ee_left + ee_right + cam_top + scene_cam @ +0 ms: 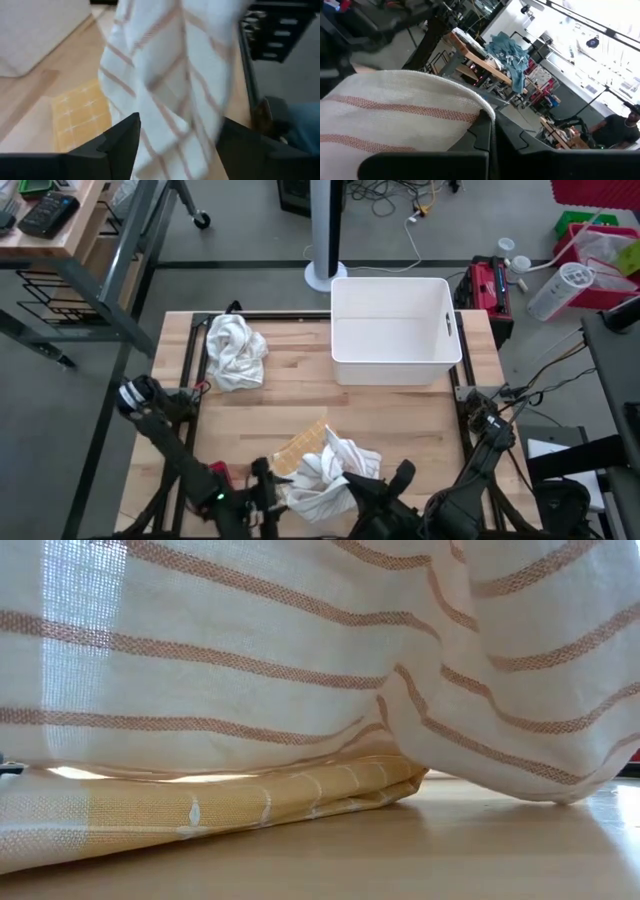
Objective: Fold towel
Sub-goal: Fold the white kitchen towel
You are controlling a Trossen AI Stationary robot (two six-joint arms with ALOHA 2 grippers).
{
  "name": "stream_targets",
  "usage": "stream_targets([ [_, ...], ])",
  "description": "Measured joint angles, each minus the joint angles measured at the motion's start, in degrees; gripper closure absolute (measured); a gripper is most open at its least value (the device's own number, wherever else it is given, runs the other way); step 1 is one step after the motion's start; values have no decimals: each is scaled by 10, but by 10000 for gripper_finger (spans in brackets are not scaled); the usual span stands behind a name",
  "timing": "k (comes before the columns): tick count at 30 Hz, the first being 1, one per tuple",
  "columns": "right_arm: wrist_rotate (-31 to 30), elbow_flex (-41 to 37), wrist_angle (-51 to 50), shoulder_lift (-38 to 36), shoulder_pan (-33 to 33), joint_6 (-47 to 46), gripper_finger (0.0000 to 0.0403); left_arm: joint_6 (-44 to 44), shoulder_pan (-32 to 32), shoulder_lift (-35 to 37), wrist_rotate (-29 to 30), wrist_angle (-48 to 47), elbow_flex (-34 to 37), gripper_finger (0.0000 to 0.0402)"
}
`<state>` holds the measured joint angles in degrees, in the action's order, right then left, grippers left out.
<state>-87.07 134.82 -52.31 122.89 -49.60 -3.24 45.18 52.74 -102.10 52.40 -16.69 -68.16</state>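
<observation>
From above, the striped towel point(325, 468) sits bunched at the near edge of the wooden table point(400, 420), partly over a flat yellow cloth point(298, 445), with the left gripper point(262, 485) just beside it on one side and the right gripper point(385, 490) on the other; this view also shows the second white towel point(235, 350) crumpled near the far left corner and the empty white bin point(393, 330) at the far edge. The left wrist view adds what the overhead cannot: the left gripper point(177, 137) has its two fingers point(125, 137) spread wide with the striped towel point(170, 85) hanging between them, and whether they touch it I cannot tell. The right wrist view shows the right gripper point(490, 135) with its fingers pressed together on a fold of the striped towel point(395, 120), lifting it. The low view is filled by the towel point(300, 650) draped down to the tabletop, the yellow cloth point(200, 805) lying flat beneath it. Beyond the table, a grey floor carries cables, a red toolbox point(487, 283), and workbenches; a blue-green cloth point(507, 52) lies on a far bench and a person point(620, 127) stands at the room's edge
</observation>
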Motion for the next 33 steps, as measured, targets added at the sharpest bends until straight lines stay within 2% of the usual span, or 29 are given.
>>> stream_targets([
  [4,0,0,0,1,0,-2,403,-76,-22,0,-125,168,59,161],
  [7,0,0,-2,2,0,-2,403,-112,-32,0,-156,241,84,173],
  [9,0,0,-4,2,0,-2,403,-104,-35,1,-134,228,86,198],
  [11,0,0,-10,2,0,-2,403,-100,-35,2,-113,211,83,241],
  [15,0,0,-14,2,-6,-7,403,-145,-24,2,-36,194,62,370],
  [16,0,0,-14,2,-8,-7,403,-161,-20,2,-5,194,58,384],
  [20,-17,0,-15,-3,-22,3,403,-226,4,4,87,167,17,399],
  [22,-29,0,-15,-12,-29,17,403,-241,17,13,116,116,-20,400],
  [26,-30,1,-11,-37,-44,3,403,-216,27,20,142,-65,-123,401],
  [33,-30,1,-11,-88,-73,-25,403,-189,28,19,141,-358,-330,401],
])
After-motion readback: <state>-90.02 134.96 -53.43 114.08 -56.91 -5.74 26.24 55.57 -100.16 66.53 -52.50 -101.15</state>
